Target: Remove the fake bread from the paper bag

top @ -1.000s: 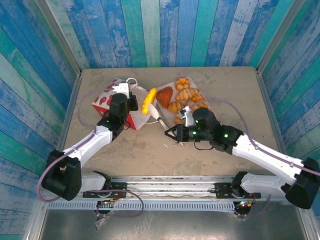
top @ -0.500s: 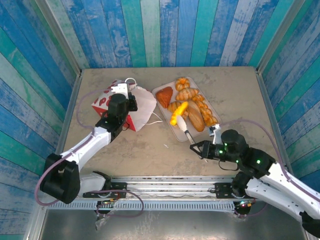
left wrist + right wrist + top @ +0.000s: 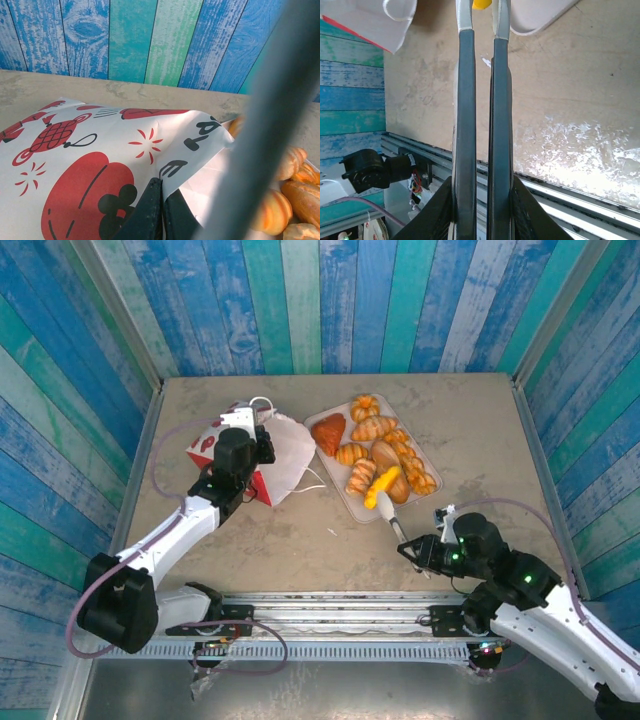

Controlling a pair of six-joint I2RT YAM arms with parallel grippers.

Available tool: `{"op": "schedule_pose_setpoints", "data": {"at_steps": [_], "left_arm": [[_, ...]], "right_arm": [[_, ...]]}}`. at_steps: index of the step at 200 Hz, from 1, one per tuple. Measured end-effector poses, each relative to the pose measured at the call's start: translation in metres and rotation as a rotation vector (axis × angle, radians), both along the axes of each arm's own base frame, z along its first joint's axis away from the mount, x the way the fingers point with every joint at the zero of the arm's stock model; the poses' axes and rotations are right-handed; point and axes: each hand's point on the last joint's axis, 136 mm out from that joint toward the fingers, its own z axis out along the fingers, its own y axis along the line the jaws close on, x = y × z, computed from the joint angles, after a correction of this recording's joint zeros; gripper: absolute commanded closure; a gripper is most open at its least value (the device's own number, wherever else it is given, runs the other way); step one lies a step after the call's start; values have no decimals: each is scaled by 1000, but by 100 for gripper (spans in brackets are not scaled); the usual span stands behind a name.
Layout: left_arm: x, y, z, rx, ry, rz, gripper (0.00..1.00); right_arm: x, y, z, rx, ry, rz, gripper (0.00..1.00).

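The paper bag [image 3: 285, 455] lay on its side: red lantern and blob prints, black marks, nothing legible. The left gripper [image 3: 162, 202] was clamped on its mouth edge. The pink tray [image 3: 350, 505] sat beyond the tips of the right gripper [image 3: 482, 11], which pinched a yellow pastry [image 3: 383, 487]; other fake bread [image 3: 375, 430] was piled just past it.

A tan, scuffed bench [image 3: 300, 540] fills the floor of the cell. A pale pink rectangular tray [image 3: 355, 506] lies on it slantwise, just off the middle toward 1 o'clock. Plank walls [image 3: 300, 300] painted in blue, teal and green stripes stand at 9, 12 and 3 o'clock. A metal rail [image 3: 330, 605] runs along the edge at 6 o'clock.
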Motion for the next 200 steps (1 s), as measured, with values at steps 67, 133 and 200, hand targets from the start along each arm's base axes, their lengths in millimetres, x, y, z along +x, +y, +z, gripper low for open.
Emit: {"op": "schedule_pose_setpoints", "data": {"at_steps": [67, 133, 200], "left_arm": [[0, 0, -1, -1, 3, -3, 93], [-1, 0, -1, 0, 5, -3, 93], [-1, -1, -2, -1, 8, -9, 93]], "right_arm": [[6, 5, -6, 2, 37, 28, 95], [15, 26, -5, 41, 45, 97, 93], [18, 9, -36, 53, 93, 24, 88]]}}
